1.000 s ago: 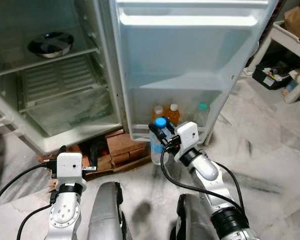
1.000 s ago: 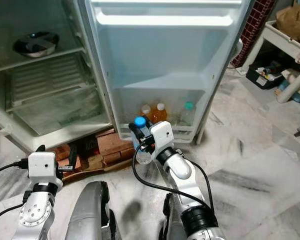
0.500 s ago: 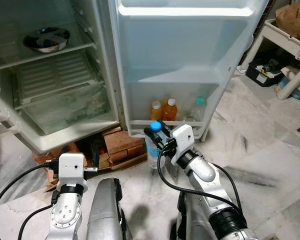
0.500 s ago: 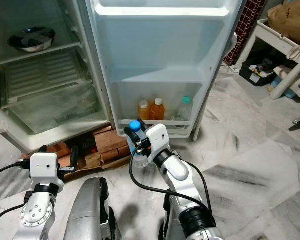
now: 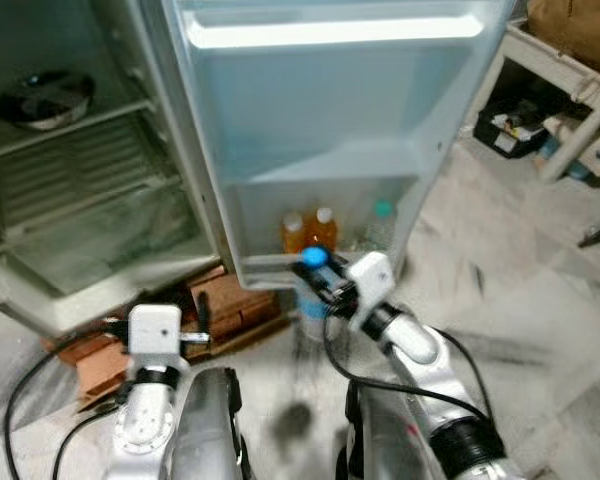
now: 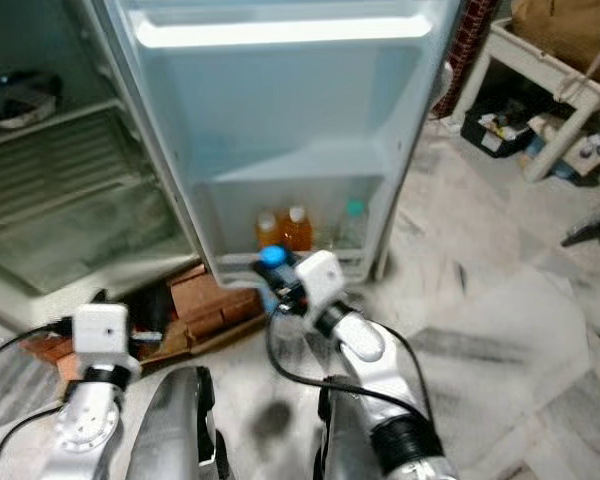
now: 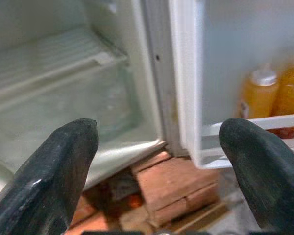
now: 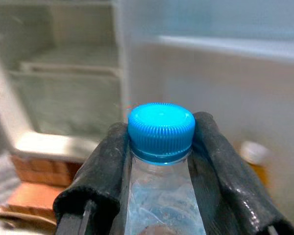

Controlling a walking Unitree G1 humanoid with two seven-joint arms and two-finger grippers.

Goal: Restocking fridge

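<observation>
My right gripper is shut on the neck of a clear water bottle with a blue cap, held upright just in front of the open fridge door's bottom rack. In that rack stand two orange drink bottles and a clear bottle with a green cap. My left gripper is open and empty, low on the left, facing the fridge's lower edge and the door rack.
The open fridge body has shelves and a metal bowl on an upper shelf. Bricks and cardboard prop the fridge base. A white table with clutter beneath it stands at the right on the marble floor.
The camera has shifted and blurred; the fridge sits further left in view. The right gripper still holds the bottle before the door rack.
</observation>
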